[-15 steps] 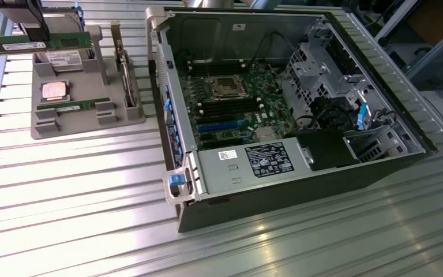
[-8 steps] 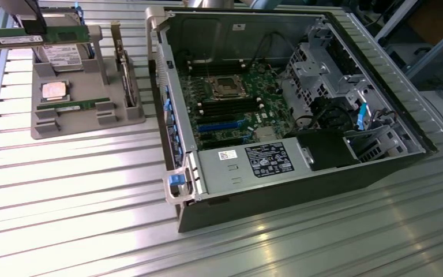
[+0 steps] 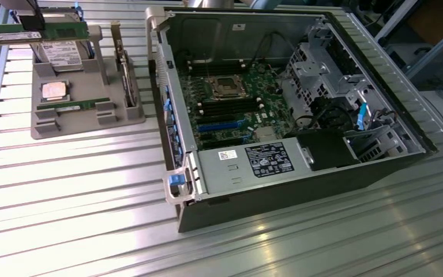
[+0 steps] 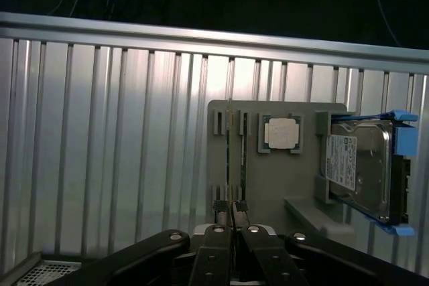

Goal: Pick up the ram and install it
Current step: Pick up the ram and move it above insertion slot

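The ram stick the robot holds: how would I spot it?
Start at the grey parts holder beside the open computer case, on the exterior view's left. Above its far end hangs a long, thin green circuit-board stick, pinched in the jaws. Its twin lies slotted in the holder.

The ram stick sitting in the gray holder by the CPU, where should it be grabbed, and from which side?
Pinch the ram stick mid-length across its flat faces, coming straight down. It seems to stand on its long edge in the gray holder, posts at both ends, leaving the upper edge free. The end effector is shut on the other ram that same way.
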Available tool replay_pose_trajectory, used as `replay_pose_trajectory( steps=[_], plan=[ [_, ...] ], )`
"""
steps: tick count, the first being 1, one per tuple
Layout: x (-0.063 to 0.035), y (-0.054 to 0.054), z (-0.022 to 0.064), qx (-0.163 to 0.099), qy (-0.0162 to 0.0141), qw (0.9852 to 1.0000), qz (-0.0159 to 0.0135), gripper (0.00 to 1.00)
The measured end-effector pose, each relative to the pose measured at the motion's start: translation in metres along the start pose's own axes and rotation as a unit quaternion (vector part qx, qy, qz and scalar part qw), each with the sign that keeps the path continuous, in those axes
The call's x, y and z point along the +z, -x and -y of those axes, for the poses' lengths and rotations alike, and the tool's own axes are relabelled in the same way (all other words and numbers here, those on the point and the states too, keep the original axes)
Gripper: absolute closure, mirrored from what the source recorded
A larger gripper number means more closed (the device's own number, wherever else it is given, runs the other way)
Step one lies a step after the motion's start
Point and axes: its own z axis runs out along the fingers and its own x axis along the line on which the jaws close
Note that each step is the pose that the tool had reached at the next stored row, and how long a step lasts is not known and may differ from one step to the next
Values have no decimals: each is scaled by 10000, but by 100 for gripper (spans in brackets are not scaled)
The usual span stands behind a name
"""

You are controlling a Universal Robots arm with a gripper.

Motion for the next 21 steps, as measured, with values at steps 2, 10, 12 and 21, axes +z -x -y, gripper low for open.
replay_pose_trajectory(
  steps=[2, 10, 12, 21],
  plan=[
    [-18, 1, -1, 0, 0, 10000, 0, 88],
    [-58, -1, 22, -1, 1, 10000, 0, 88],
    [-60, -5, 76, 0, 3, 10000, 0, 88],
    [-68, -21, 267, 0, 16, 10000, 1, 88]
  ],
)
